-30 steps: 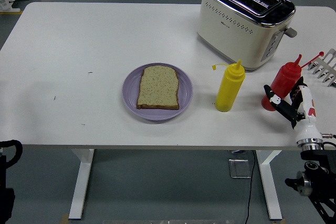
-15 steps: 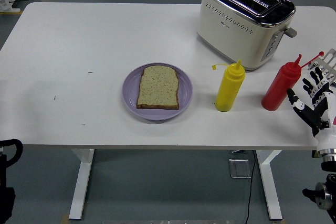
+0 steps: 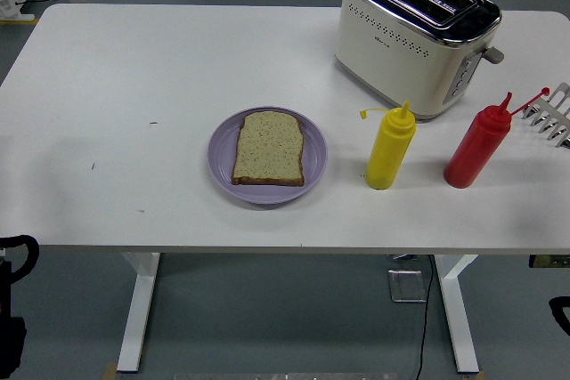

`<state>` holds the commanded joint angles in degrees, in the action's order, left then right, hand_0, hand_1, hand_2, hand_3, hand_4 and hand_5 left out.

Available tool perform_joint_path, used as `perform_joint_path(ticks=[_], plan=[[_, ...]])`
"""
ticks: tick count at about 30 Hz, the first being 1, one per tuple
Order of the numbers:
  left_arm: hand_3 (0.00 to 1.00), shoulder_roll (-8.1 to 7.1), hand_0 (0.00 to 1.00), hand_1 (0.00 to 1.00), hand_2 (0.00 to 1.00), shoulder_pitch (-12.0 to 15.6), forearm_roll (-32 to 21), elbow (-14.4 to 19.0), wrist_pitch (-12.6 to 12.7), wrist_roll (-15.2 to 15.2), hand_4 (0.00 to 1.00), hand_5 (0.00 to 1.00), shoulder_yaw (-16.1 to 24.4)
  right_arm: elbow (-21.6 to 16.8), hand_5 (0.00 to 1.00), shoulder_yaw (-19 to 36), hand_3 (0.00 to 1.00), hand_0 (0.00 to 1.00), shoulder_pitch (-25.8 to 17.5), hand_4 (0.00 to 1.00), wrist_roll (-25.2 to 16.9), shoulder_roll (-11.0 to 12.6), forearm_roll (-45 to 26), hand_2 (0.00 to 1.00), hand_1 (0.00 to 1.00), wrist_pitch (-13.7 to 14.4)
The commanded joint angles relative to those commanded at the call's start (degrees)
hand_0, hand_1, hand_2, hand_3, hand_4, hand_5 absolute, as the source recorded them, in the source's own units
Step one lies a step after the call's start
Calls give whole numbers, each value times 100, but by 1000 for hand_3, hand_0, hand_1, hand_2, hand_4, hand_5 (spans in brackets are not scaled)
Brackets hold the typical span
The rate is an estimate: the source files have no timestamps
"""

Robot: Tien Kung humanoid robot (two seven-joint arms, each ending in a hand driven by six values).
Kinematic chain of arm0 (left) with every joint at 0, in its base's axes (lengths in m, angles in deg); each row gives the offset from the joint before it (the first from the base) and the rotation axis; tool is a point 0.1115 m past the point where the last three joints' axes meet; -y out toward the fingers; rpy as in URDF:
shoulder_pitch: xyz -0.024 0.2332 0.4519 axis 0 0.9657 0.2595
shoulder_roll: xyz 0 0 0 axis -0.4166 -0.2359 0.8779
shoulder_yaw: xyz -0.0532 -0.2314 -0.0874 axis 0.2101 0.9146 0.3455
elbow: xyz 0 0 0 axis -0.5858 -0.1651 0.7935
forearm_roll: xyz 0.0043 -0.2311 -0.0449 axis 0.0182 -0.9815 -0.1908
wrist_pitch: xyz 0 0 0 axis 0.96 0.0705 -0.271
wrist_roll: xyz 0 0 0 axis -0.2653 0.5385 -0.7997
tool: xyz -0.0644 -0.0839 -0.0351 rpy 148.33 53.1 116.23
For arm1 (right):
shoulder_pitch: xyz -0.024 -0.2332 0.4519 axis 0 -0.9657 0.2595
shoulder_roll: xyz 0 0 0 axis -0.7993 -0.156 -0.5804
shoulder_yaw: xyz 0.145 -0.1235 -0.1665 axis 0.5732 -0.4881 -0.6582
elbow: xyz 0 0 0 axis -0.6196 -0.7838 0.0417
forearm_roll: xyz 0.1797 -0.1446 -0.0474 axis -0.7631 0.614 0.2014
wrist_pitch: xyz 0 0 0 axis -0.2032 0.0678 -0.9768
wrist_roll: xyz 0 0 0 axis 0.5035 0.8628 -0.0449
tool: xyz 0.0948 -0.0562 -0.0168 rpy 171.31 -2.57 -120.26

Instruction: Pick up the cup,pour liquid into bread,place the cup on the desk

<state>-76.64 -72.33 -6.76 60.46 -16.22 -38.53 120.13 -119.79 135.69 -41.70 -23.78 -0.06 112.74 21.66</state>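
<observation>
Both robot hands sitting out of frame, state untellable. Red bottle (image 3: 477, 147) standing upright, ungrasped (no cup visible). Bread (image 3: 268, 149) waiting; next: stay clear.

High head view over table (image 3: 134, 68)

Bread slice (image 3: 268, 148) on purple plate (image 3: 222, 159), yellow bottle (image 3: 389, 149) beside red bottle (image 3: 476, 148).

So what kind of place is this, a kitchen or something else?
Probably a lab mock-up of a breakfast table, not a real kitchen: a toaster, squeeze bottles and bread on a plate sit on a white desk over a grey floor with loose cables.
</observation>
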Motion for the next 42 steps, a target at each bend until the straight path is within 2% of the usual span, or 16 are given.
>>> perform_joint_path(ticks=[5,6,9,17,42], plan=[[690,0,785,735,737,2,3,4,-5,1,586,998,15,235,493,351,867,842,159,736,282,-93,-1184,837,794,-341],[689,0,786,734,737,1,4,4,-6,2,584,998,15,276,557,400,835,811,190,676,327,-115,-1376,804,763,-384],[689,0,786,734,737,-1,6,4,-11,3,584,998,13,422,557,517,835,811,304,676,517,-184,-1738,804,763,-523],[690,0,786,734,734,4,18,5,-25,7,586,998,7,595,578,577,830,809,397,656,851,-255,-1744,799,761,-680],[690,0,785,733,733,43,22,8,-30,10,587,998,-38,706,597,580,828,808,410,645,858,-317,-1765,797,762,-701]])
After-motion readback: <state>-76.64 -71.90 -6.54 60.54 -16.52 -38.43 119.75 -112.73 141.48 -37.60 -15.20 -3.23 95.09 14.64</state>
